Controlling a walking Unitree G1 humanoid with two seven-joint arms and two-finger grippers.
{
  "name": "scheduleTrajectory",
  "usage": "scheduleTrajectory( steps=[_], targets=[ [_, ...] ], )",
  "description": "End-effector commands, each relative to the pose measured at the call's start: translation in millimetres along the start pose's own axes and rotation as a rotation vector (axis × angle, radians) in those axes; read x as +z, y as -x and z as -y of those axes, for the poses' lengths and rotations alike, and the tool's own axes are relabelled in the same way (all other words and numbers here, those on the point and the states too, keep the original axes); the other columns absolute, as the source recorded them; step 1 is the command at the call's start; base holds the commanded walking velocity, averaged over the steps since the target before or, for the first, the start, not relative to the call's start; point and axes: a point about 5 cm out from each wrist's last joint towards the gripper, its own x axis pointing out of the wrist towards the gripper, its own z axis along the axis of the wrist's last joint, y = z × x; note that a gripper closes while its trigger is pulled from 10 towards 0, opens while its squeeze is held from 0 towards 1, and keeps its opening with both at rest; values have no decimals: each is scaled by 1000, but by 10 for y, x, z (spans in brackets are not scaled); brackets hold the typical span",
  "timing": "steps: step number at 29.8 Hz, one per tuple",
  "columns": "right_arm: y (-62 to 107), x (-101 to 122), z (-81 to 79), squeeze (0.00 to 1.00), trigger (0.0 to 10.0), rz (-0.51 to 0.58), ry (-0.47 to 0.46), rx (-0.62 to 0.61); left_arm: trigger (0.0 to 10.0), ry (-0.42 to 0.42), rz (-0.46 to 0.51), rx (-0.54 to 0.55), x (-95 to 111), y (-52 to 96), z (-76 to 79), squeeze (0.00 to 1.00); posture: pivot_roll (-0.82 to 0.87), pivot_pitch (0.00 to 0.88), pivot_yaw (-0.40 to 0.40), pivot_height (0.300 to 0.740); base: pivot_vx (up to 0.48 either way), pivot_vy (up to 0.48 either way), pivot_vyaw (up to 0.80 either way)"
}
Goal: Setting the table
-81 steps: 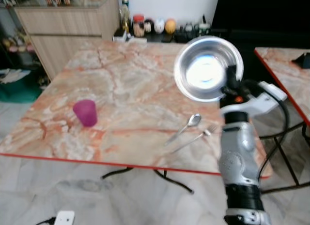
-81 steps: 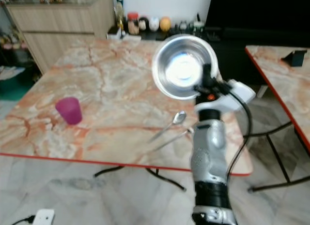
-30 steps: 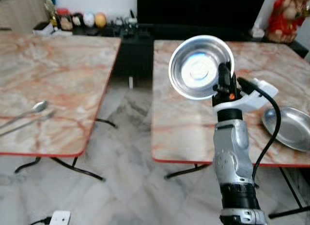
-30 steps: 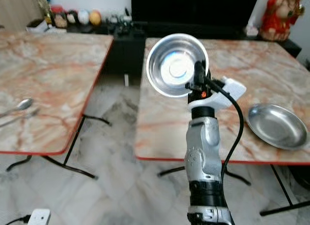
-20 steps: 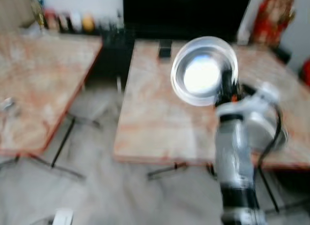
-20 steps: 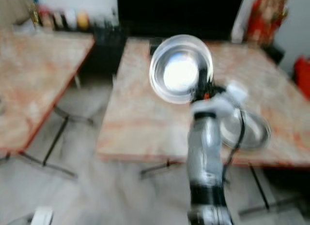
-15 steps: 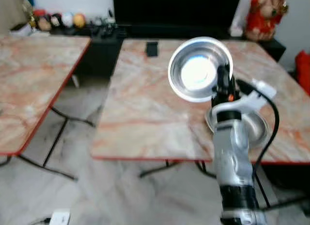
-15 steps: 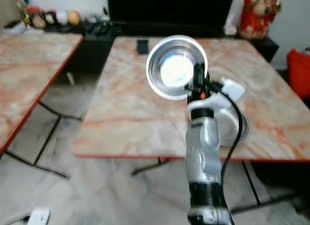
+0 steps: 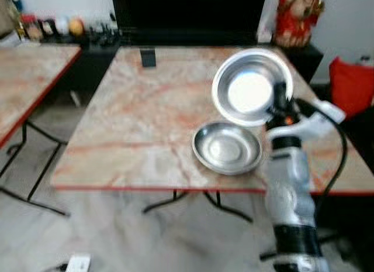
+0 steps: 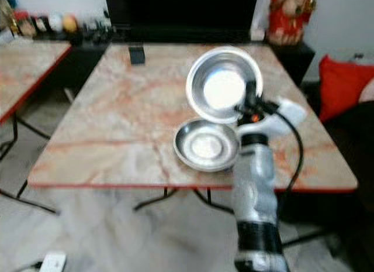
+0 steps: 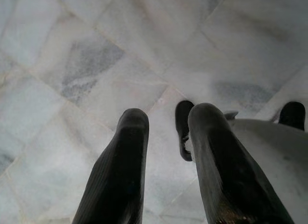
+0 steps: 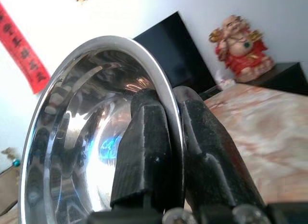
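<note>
we carry a steel bowl [image 9: 250, 88] in our right hand [image 9: 283, 103], raised on edge with its hollow facing us, above the 3 o'clock side of the marble surface [image 9: 134, 114]. the hand's two fingers [image 12: 144, 147] are pinched tight on the rim, one inside the bowl and one outside. we judge the bowl light and stiff but slick, being polished metal; a rim pinch like this can let it swivel, so it wants a slow, level lowering. a second steel dish [image 9: 227, 147] lies flat on the surface just below the held bowl, near the front edge. a small dark object [image 9: 148, 57] sits at 12 o'clock by the far edge, well apart. a red figurine [image 9: 293, 17] stands beyond the surface, and a red cushion [image 9: 349, 85] lies off at 3 o'clock. our left hand [image 11: 166, 156] hangs idle over the tiled floor [image 11: 72, 65], fingers slightly parted and holding nothing.
</note>
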Motion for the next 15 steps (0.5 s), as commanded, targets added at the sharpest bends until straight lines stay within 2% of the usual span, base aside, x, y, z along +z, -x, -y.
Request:
scheduleTrajectory(
  steps=[1,15],
  targets=[
    [-12,-4,-104,0,10000,6,-5,30,10000,-4,-21,11,-36,19,-59,0,-18,0,-4,740,0,0,0],
    [-10,-76,-35,0,10000,-76,57,11,10000,4,-24,7,-30,18,-64,0,-16,0,0,740,0,0,0]
  ],
)
